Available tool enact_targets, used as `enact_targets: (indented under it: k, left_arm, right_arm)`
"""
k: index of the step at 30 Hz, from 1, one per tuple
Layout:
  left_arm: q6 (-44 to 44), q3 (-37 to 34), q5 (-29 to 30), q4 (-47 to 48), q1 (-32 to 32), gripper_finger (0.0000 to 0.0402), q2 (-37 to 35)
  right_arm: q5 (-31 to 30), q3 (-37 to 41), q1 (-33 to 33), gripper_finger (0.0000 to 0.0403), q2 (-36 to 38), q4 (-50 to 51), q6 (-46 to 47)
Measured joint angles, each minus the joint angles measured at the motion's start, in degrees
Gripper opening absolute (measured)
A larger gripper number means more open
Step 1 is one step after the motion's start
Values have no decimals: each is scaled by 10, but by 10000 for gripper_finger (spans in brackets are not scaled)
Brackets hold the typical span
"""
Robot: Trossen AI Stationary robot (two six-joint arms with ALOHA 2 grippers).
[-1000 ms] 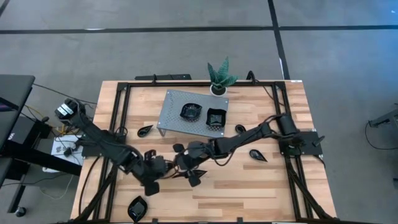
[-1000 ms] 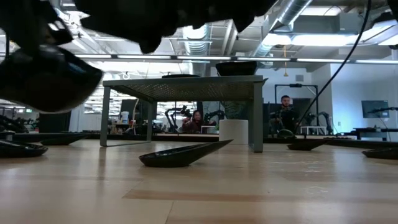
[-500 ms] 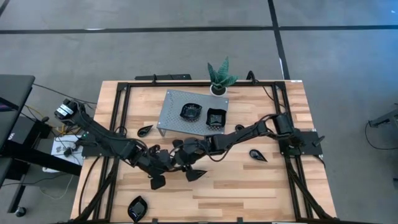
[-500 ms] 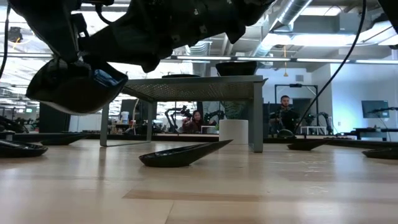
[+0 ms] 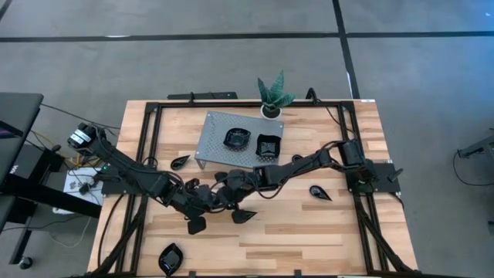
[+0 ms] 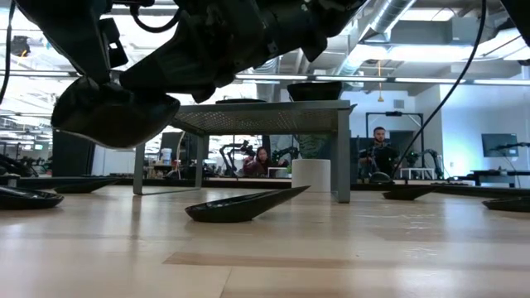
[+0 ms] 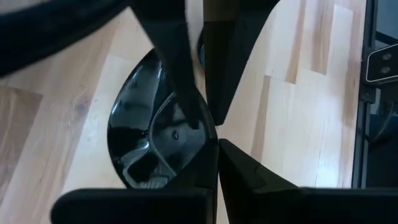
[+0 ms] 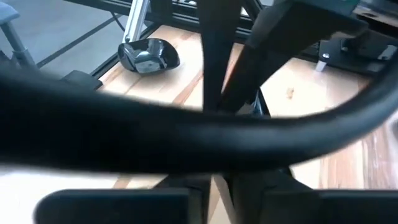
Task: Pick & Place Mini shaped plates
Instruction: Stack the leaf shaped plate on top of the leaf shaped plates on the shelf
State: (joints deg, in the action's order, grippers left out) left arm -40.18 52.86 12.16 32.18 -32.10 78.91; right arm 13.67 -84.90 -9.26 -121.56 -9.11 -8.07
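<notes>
- Wooden tabletop (image 5: 309, 239), with an open workshop beyond it where two people sit far back in the low view.
- Left gripper (image 7: 217, 146) hangs over the tabletop's middle, a little toward the left edge, shut tight on the rim of a glossy teardrop plate (image 7: 140, 143).
- That plate is off the wood. In the low view it hangs tilted under the arms, clear of the surface.
- Right gripper (image 7: 204, 121) reaches in from the right edge and meets the same plate at its rim, just beside the left gripper. Whether it has a grip on the plate I cannot tell.
- Leaf plate (image 5: 244, 217) lies flat on the tabletop just beside the two grippers, toward the near edge, apart from both.
- Right plate (image 5: 320, 192) lies well apart, toward the right edge.
- Left plate (image 5: 180, 161) lies toward the left edge, just beside the stand.
- Corner plate (image 5: 170, 257) sits at the near left corner.
- Stand (image 5: 216, 131), grey and perforated, is near the far edge and carries two stand plates (image 5: 237, 139) side by side.
- Plant (image 5: 273, 94) is at the far edge, just beyond the stand.
</notes>
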Motion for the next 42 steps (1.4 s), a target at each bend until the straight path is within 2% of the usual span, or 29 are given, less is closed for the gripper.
enact_targets:
  k: [4,13,19,21,24,28,31,33,35,37,40,42]
  left_arm:
    - [1,0,4,0,0,20,0]
    - [-17,0,19,-6,-9,63,0]
    - [-53,0,18,-7,-60,62,-24]
    - [-53,0,33,-7,-81,58,-42]
    - [-53,0,92,-7,-114,51,-75]
    - [-40,0,159,-6,-146,46,-116]
    - [-15,0,192,-6,-155,44,-134]
    - [4,0,204,-6,-155,44,-141]
    - [18,0,213,-6,-152,44,-143]
    - [28,0,216,-6,-145,43,-142]
    - [29,-1,218,-5,-136,43,-142]
    - [29,-1,218,-6,-132,43,-142]
  right_arm:
    - [0,0,0,6,0,3,0]
    - [-2,0,-7,3,0,7,0]
    - [-5,0,-32,2,6,64,0]
    - [-13,1,-44,3,17,76,0]
    - [-59,1,-67,4,57,116,-7]
    - [-149,0,-98,2,137,197,-76]
    - [-234,0,-106,3,206,249,-164]
    - [-264,0,-97,3,247,275,-240]
    - [-252,0,-76,1,278,296,-331]
    - [-209,0,-46,1,297,314,-402]
    - [-156,0,9,1,307,338,-450]
    - [-148,0,47,1,303,361,-477]
